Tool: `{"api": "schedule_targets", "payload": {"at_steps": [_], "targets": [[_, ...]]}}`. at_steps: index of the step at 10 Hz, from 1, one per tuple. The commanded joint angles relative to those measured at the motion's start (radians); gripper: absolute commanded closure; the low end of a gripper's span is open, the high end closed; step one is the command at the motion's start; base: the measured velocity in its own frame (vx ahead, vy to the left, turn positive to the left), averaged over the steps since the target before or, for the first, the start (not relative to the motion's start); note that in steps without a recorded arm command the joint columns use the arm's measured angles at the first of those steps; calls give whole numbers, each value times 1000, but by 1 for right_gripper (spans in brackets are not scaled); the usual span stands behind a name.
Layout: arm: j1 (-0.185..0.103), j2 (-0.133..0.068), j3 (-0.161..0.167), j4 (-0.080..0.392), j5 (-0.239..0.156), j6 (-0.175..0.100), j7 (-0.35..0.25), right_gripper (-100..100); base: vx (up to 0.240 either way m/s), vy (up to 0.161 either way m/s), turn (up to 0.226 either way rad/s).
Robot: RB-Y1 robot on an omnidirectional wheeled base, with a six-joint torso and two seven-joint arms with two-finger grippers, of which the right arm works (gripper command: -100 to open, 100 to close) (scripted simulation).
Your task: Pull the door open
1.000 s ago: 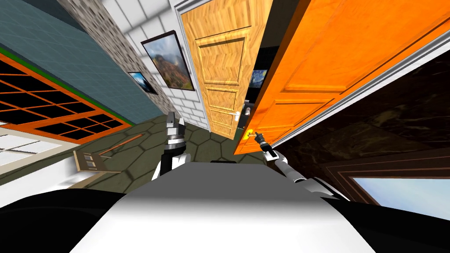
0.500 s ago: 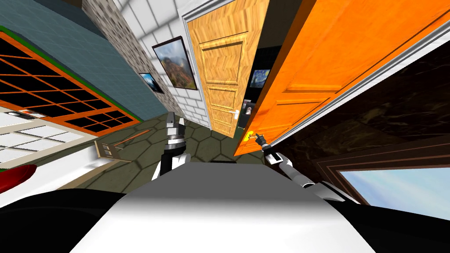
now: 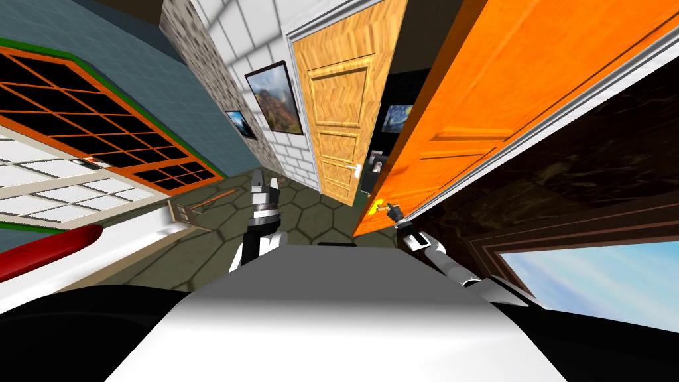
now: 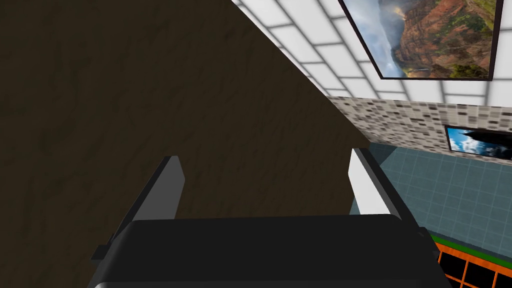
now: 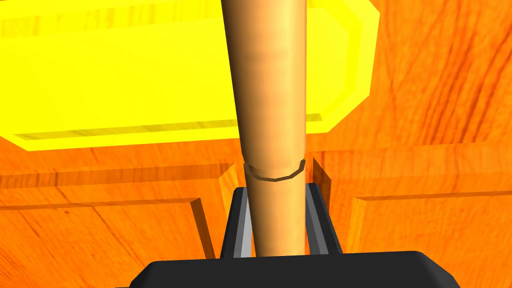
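Fingers point(image 5: 242, 227) of right gripper point(image 5: 275, 200) were clamped on the tan lever handle point(image 5: 272, 100) over its yellow backplate point(image 5: 125, 75), on the orange door point(image 3: 477, 119), ajar at my right front. Best pull would follow the hinge arc, wrist turning with the leaf, grip firm. Left gripper point(image 4: 265, 160) hung idle over the hexagon-tiled floor point(image 3: 318, 215), fingers point(image 4: 167, 187) apart.

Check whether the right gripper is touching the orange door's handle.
Touching. The right wrist view shows the right gripper with its fingers pressed against both sides of the tan handle, no gap.
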Motion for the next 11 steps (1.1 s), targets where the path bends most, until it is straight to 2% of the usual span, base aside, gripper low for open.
{"api": "schedule_targets", "payload": {"at_steps": [1,3,6,8,9,10,11], "targets": [[5,-5,17,7,3,-28,-10,100,-165,-65,101],[10,-14,26,11,2,-47,-16,100,-125,-80,77],[25,-40,49,21,1,-100,-35,100,-179,-143,196],[31,-50,59,25,0,-122,-43,100,-213,-116,112],[18,-50,51,36,-1,-116,-41,100,-73,-51,10],[22,-46,59,50,2,-146,-43,100,20,36,6],[23,-45,61,52,2,-152,-44,100,62,82,-6]]}}
